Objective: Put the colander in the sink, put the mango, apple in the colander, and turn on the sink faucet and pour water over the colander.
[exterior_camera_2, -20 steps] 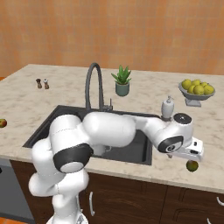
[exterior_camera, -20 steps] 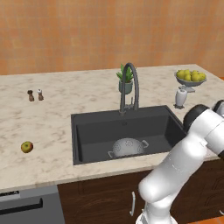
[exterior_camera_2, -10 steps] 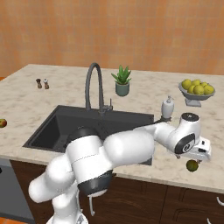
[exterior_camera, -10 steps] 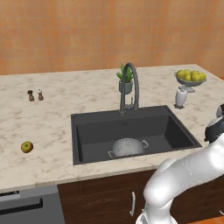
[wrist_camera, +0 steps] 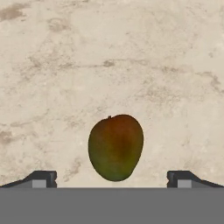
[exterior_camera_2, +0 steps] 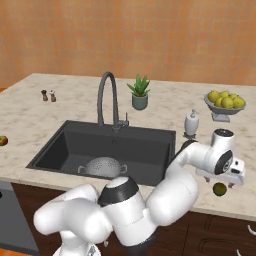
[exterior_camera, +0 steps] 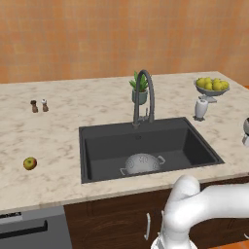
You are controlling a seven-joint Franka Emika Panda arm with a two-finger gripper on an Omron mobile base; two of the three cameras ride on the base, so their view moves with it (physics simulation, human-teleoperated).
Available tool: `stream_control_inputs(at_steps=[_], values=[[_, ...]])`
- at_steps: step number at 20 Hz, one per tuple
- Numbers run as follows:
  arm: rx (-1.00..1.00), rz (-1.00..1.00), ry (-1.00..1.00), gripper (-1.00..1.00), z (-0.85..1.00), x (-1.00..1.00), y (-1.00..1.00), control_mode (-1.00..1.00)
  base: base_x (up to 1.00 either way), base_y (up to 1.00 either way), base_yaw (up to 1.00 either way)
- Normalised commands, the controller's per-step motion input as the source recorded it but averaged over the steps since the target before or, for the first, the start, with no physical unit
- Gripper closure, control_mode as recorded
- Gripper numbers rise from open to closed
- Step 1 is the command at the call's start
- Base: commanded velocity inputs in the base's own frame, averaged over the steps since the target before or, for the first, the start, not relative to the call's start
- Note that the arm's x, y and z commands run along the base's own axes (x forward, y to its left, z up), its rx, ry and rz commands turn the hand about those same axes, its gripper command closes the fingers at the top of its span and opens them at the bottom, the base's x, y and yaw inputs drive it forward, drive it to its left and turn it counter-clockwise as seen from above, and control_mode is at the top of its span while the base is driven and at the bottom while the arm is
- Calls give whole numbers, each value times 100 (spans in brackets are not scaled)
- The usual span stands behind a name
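Mottled beige stone counter point(wrist_camera: 131, 57); smooth oval mango point(wrist_camera: 115, 147); claw point(wrist_camera: 112, 179) spread wide above.

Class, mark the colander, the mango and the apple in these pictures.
colander point(exterior_camera: 141, 163), left base view, middle of its perforated dome.
mango point(wrist_camera: 115, 147), hand view, middle of its skin.
apple point(exterior_camera: 30, 163), left base view, centre of the fruit.
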Motion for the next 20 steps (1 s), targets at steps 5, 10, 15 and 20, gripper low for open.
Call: stream_control_inputs(at_steps=[5,10,15,20], values=[[3,0,3,-100,-30,10,-10,-100,0,0,0],[3,0,5,-100,-22,2,-9,-100,0,0,0],[1,0,2,-100,-25,0,-6,-100,0,0,0],[0,0,1,-100,-23,0,-1,-100,0,0,0]])
